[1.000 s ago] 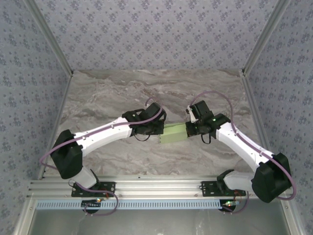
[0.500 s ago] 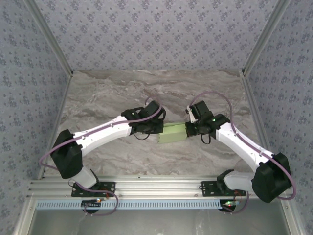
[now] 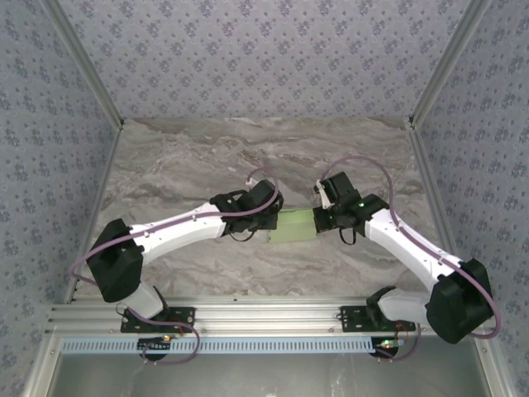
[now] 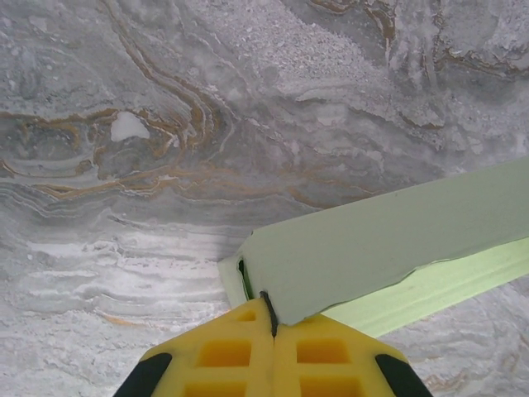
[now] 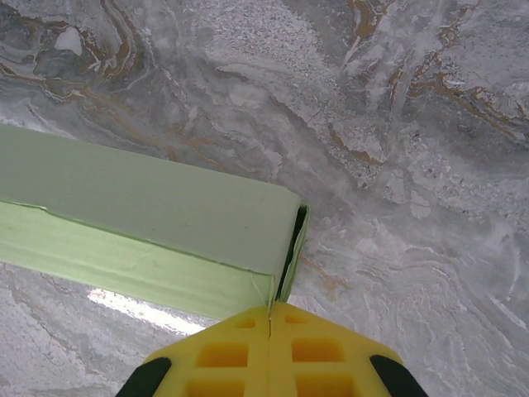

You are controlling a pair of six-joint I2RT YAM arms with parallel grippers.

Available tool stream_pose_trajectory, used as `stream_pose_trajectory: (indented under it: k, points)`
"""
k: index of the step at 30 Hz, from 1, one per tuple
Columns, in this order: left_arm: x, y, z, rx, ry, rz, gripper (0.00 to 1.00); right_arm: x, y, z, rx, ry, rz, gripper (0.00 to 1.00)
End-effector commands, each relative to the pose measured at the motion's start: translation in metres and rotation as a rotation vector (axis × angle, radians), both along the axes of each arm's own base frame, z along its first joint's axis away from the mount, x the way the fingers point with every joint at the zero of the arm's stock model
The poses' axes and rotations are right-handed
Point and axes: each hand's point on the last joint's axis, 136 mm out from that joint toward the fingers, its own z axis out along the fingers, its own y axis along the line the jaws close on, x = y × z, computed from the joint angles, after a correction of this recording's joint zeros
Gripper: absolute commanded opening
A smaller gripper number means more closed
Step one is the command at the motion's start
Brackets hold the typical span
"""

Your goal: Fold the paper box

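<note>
The paper box (image 3: 296, 225) is a pale green, oblong folded box lying on the marble table between my two grippers. My left gripper (image 3: 274, 220) is at its left end and my right gripper (image 3: 317, 218) at its right end. In the left wrist view the yellow fingers are shut, and the left gripper (image 4: 271, 313) has its tips against the lower corner of the box (image 4: 380, 240), where an end flap gapes a little. In the right wrist view the right gripper (image 5: 270, 310) is shut too, its tips touching the bottom corner of the box (image 5: 149, 198) beside a slightly open end flap.
The marble tabletop (image 3: 182, 157) is bounded by patterned walls on three sides. An aluminium rail (image 3: 248, 318) carrying both arm bases runs along the near edge. Bare marble lies behind and in front of the box.
My left arm has slid a little to the right, closing onto the box's left end. The right arm and the box have stayed put.
</note>
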Motion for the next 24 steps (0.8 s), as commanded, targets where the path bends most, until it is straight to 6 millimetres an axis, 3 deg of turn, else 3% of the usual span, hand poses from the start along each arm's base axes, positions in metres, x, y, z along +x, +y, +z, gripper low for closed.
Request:
stream_pose_trajectory:
  k: [1, 4, 8, 13, 18, 20, 24]
  points:
    - [-0.018, 0.007, -0.03, 0.123, 0.028, -0.044, 0.05, -0.008, -0.001, -0.005, -0.004, 0.007, 0.024, 0.0]
    - [-0.016, 0.013, -0.029, 0.165, -0.011, -0.029, 0.05, -0.01, -0.006, -0.008, -0.015, 0.003, 0.011, 0.0]
    - [-0.013, 0.019, -0.027, 0.182, -0.048, -0.008, 0.05, -0.013, -0.005, -0.008, 0.018, 0.004, 0.003, 0.15]
    - [-0.01, 0.025, -0.029, 0.176, -0.091, 0.017, 0.05, -0.011, -0.001, 0.015, 0.119, -0.066, -0.045, 0.3]
    - [-0.002, 0.031, -0.024, 0.196, -0.14, 0.051, 0.05, -0.014, 0.002, 0.026, 0.238, -0.12, -0.09, 0.38]
    - [0.0, 0.033, -0.023, 0.194, -0.158, 0.062, 0.05, -0.014, 0.003, 0.032, 0.305, -0.117, -0.146, 0.41]
    - [0.003, 0.037, -0.023, 0.182, -0.187, 0.086, 0.05, -0.012, -0.003, 0.041, 0.481, -0.068, -0.387, 0.58]
